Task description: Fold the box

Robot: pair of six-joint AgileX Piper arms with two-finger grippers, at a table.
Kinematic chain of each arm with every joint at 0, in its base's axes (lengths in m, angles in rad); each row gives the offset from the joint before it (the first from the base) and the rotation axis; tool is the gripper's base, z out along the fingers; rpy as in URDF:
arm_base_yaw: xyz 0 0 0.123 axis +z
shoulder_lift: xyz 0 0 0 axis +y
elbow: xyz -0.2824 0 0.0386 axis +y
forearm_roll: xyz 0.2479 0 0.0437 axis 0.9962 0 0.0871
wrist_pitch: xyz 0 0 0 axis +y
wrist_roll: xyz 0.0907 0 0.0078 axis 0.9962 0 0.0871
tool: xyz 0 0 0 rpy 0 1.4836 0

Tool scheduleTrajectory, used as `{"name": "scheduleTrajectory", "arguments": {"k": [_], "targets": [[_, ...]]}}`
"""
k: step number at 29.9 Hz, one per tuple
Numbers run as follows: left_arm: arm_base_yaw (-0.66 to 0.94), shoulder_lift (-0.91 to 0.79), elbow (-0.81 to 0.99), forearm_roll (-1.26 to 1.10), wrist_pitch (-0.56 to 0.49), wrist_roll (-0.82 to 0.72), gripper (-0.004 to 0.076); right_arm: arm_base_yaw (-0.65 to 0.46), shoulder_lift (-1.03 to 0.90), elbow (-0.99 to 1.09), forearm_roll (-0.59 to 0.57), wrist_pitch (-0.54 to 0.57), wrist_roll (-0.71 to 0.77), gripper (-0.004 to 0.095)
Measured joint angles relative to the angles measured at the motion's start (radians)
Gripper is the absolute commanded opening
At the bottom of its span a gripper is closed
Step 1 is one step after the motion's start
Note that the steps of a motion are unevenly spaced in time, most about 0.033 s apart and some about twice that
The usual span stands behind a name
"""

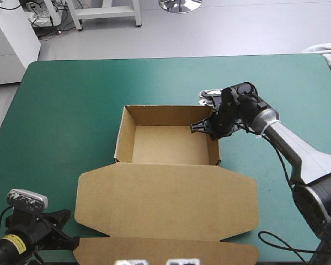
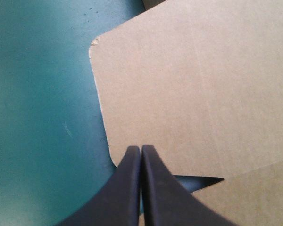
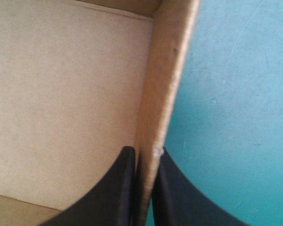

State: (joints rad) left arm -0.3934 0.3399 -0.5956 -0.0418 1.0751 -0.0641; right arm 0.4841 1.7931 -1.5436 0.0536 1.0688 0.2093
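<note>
**High view:** The box [image 1: 171, 144] sits mid-surface as an open tray, its lid [image 1: 165, 201] lying flat toward 6 o'clock. The right hand [image 1: 209, 126] pinches the tray's 3 o'clock wall [image 1: 214, 149], apparently to keep that tucked side upright. The left hand [image 1: 66, 234] waits at 7 o'clock on the teal-green surface [image 1: 66, 99], at the lid's corner.

**Left wrist view:** The left hand [image 2: 140, 148] has its fingers pressed together, holding nothing, their tip just over the lid's [image 2: 188, 94] rounded edge beside a notch. It looks placed to get under the lid.

**Right wrist view:** The right hand [image 3: 145, 150] straddles the wall [image 3: 170, 70], one finger inside the tray and one outside, clamped on the board.
</note>
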Motion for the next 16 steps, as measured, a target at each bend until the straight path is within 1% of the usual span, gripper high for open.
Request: {"name": "scheduleTrajectory", "arguments": {"k": [6, 11, 13, 16], "targets": [[0.000, -0.026, 0.027, -0.021, -0.004, 0.000, -0.0010, 0.001, 0.001, 0.001, 0.001, -0.015, 0.004, -0.0017], [0.000, -0.027, 0.027, -0.021, -0.005, 0.000, -0.0010, -0.003, -0.020, 0.001, -0.076, -0.008, 0.042, -0.0017], [0.000, -0.027, 0.027, -0.021, -0.005, 0.000, -0.0010, -0.029, -0.046, -0.009, -0.101, 0.003, 0.044, -0.0017], [0.000, -0.027, 0.027, -0.021, -0.006, 0.000, -0.0010, -0.104, -0.096, -0.015, -0.132, 0.038, 0.031, -0.0017]]}}
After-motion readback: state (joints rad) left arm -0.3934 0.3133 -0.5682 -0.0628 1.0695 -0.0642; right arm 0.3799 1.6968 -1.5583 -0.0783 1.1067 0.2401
